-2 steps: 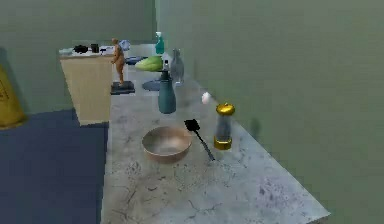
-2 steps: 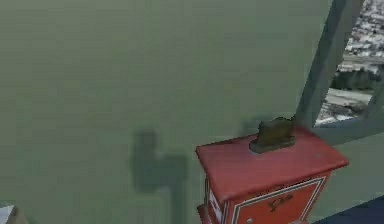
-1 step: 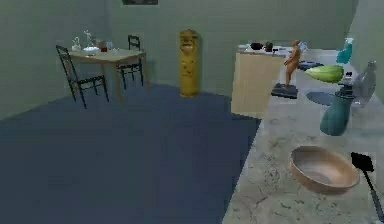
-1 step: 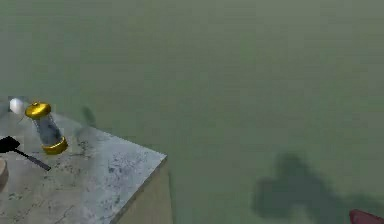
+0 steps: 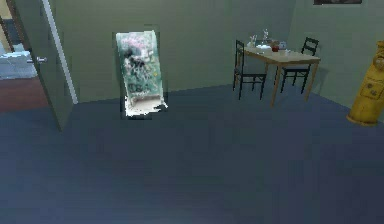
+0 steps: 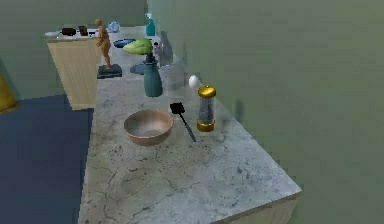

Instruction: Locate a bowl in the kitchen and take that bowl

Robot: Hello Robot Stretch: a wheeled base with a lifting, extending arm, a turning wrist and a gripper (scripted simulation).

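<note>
tan bowl [image 6: 148, 127] noted upright, mouth up, on the stone surface [image 6: 150, 185], toward its floor-side edge, a black spatula [image 6: 183, 118] just beside it. likely set there for easy reach from the floor [image 6: 40, 140]. state of the fingers cannot be told.

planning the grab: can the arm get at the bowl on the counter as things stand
Likely yes: the bowl sits on the counter with bare top on its near side; spatula and jar lie to its right.

Black spatula [image 6: 183, 118], jar [image 6: 206, 108], egg [image 6: 194, 81], orange figurine [image 6: 103, 47] on counter [image 6: 180, 180].
</note>
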